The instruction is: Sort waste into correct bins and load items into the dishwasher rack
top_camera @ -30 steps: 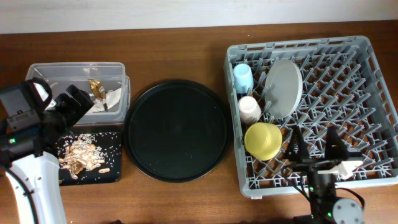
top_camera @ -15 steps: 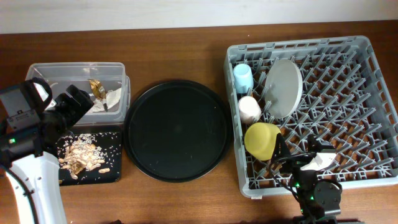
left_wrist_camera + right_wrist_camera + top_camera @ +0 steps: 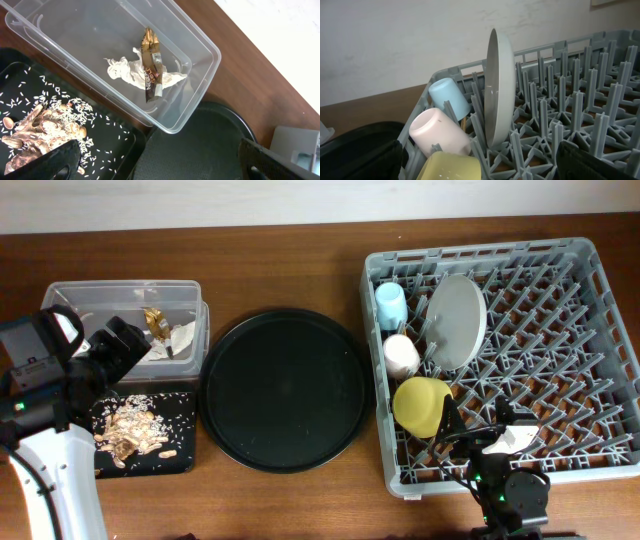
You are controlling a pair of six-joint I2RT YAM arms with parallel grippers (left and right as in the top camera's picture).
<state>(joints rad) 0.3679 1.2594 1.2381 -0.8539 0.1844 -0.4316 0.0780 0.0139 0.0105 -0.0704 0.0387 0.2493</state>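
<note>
Tissue [image 3: 122, 72] and wrapper [image 3: 151, 62] lie in the clear box [image 3: 200, 47], scraps [image 3: 30, 142] on the flat tray [image 3: 135, 142] beside it, the left gripper [image 3: 160, 162] hanging wide open and empty above them; the left wrist view shows the wrapper lying across the tissue. Rightward, blue cup [image 3: 449, 97], pink cup [image 3: 437, 132], bowl [image 3: 445, 169] and plate [image 3: 497, 85] sit in the rack [image 3: 580, 100], the right gripper [image 3: 477, 167] spread open and empty at its near edge. Its finger [image 3: 365, 162] beside the bowl could, I judge, tip it off the pegs on a sideways move; the right wrist view shows the plate standing on edge.
</note>
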